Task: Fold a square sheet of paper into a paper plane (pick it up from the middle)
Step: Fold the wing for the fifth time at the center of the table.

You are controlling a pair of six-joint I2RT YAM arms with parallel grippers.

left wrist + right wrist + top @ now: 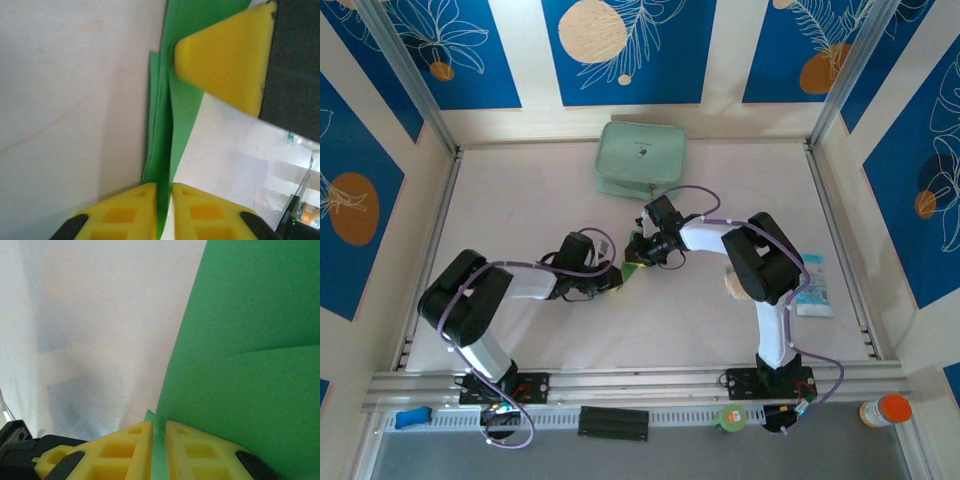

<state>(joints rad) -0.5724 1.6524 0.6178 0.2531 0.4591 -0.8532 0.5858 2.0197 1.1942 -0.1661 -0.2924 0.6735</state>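
I have the green paper on the surface, with my fingers at both ends. My left fingers are slightly open around its layered lower edge, and my right fingers stand slightly open at another edge where a crease runs across the sheet. In the left wrist view one of the right arm's yellow fingers presses against the paper higher up. At the back, well apart, lies the pale mint zip pouch. I cannot see what it holds. A small blue-and-white packet lies flat by my right arm.
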